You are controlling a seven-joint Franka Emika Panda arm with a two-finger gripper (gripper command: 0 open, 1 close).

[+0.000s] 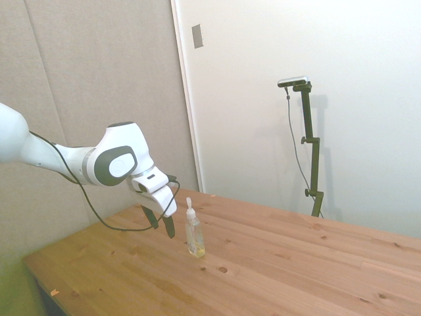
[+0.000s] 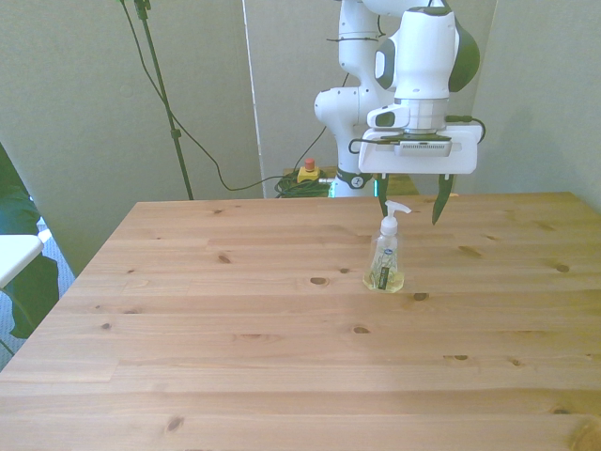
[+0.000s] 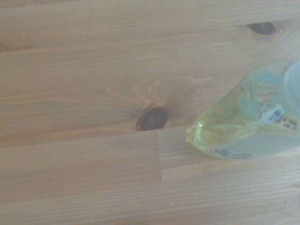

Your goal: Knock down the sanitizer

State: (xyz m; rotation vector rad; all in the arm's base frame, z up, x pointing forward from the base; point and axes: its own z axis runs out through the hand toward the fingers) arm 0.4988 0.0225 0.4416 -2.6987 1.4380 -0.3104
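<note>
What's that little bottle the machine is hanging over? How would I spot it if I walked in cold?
Find the big wooden table and follow the white arm down to its open gripper. Just below and in front of it stands the sanitizer, upright. It is a slim clear bottle with a white nozzle cap, a little yellowish liquid at its base and a small label, the only loose item on the table.

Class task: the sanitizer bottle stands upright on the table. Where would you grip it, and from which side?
Grip the sanitizer across its clear body, below the white nozzle, coming down from above. It stands upright and slim, so the open gripper could probably straddle it.
</note>
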